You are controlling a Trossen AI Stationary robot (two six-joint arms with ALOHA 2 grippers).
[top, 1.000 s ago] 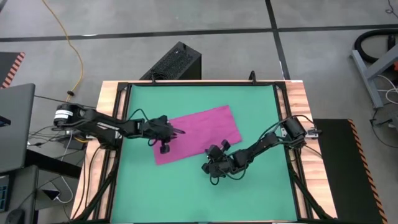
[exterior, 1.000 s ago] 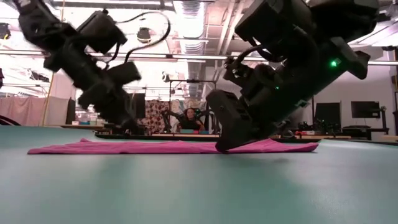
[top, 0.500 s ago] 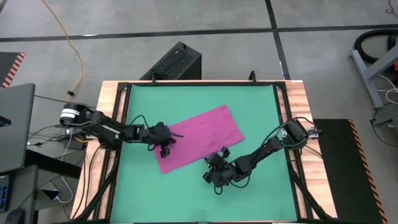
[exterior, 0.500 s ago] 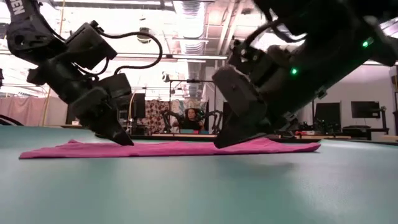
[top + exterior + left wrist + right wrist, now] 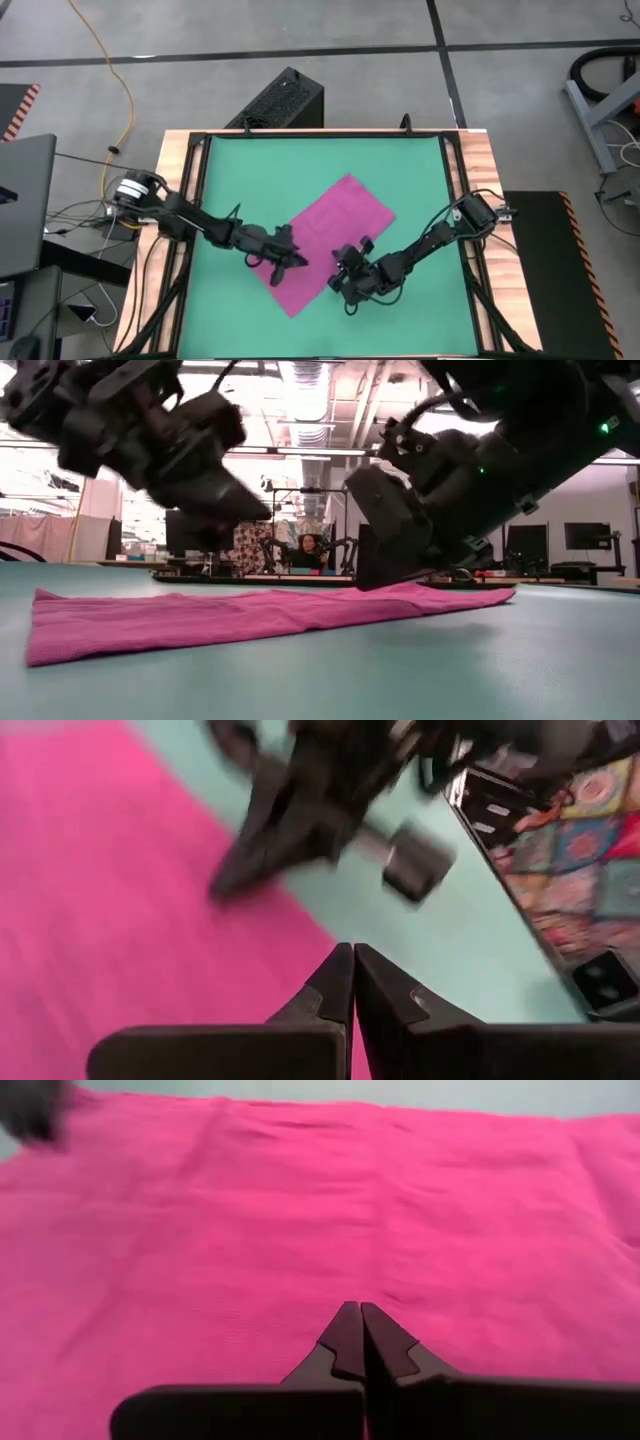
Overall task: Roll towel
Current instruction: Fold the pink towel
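My left gripper (image 5: pixel 297 262) fingers shut, raised above towel (image 5: pixel 335 235); my right gripper (image 5: pixel 345 268) likewise shut, tips pressing opposite edge, probably to anchor it. Towel flat, unrolled, diagonal on green mat (image 5: pixel 240 170).

Both arms are matte black, jointed, with looping black cables. The right arm (image 5: pixel 520 450) shows a green light. The left arm's (image 5: pixel 190 222) base joint is white-capped.

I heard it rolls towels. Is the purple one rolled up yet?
No, the towel lies spread flat on the green table; no rolled part shows in the low view.
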